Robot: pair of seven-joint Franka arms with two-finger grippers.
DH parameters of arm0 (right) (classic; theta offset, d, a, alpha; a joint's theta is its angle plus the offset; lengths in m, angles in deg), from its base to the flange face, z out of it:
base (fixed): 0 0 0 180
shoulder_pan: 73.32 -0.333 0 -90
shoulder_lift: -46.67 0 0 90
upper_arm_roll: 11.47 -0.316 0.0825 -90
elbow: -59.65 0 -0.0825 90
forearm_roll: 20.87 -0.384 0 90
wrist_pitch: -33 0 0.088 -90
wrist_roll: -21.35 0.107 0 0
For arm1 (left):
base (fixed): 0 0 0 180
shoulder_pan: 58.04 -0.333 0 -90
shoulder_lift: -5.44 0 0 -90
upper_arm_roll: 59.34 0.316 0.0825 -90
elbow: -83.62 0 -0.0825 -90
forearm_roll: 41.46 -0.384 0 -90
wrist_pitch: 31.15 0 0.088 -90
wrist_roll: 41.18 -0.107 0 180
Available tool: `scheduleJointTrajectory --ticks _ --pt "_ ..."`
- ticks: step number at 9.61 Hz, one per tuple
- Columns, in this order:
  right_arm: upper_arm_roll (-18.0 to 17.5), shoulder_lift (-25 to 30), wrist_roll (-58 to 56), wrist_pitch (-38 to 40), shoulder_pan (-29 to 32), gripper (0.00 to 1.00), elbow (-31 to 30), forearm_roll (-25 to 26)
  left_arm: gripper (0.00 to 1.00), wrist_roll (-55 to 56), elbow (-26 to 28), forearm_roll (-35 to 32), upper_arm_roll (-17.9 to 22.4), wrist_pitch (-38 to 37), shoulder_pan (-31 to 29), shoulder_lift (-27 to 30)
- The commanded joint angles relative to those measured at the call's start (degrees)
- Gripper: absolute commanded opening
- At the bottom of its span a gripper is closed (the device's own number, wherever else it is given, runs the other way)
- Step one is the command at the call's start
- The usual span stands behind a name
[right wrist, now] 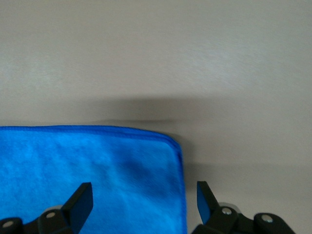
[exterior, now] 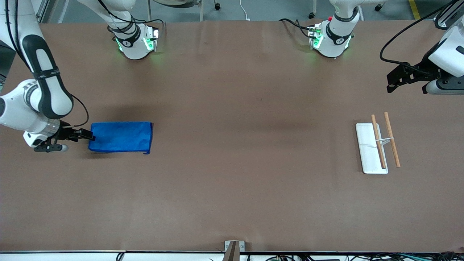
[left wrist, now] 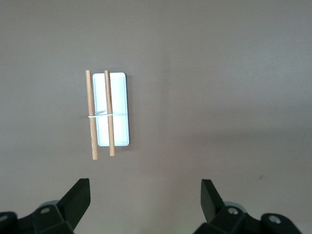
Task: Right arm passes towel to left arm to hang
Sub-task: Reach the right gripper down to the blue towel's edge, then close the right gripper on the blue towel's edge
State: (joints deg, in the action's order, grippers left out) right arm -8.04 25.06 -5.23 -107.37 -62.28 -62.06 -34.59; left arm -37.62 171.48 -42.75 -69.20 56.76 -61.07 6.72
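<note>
Towel (exterior: 120, 137) flat on counter (exterior: 232, 188): soft, light, limp.
Right hand (exterior: 87, 136) released at towel's short edge; pinch that edge. Left hand (exterior: 393, 81) released, waiting above rack (exterior: 378, 145).

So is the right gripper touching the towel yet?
Cannot tell. In the front view the open right gripper meets the towel edge; the right wrist view shows no clear contact or gap.

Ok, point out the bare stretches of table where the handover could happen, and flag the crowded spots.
The widest bare stretch lies between the towel and the rack, mid-table. Another runs along the table edge nearest the front camera. It is crowded at the towel's outer edge, where the open right gripper sits. The open left gripper waits near the rack.
</note>
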Motion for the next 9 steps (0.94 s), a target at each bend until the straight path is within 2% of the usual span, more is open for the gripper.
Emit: scheduleJointTrajectory --ticks 1,3,7,9 --pt "0.09 0.60 4.74 -11.00 -6.35 0.94 -7.02 -1.39 1.00 -0.58 0.30 0.59 -0.07 -0.80 -0.04 -0.93" --pt "0.26 0.60 10.30 -12.12 -10.06 0.94 -9.07 -1.39 1.00 -0.49 0.21 0.59 -0.07 -0.63 0.05 -0.93" --pt "0.44 -0.72 10.32 -12.64 -10.95 0.94 -9.87 -1.31 1.00 -0.40 0.30 0.59 -0.07 -0.72 0.05 -0.93" --pt "0.44 -2.99 10.32 -15.70 -10.95 0.94 -9.86 -1.30 1.00 -0.40 0.30 0.59 -0.07 -0.72 0.05 -0.93"
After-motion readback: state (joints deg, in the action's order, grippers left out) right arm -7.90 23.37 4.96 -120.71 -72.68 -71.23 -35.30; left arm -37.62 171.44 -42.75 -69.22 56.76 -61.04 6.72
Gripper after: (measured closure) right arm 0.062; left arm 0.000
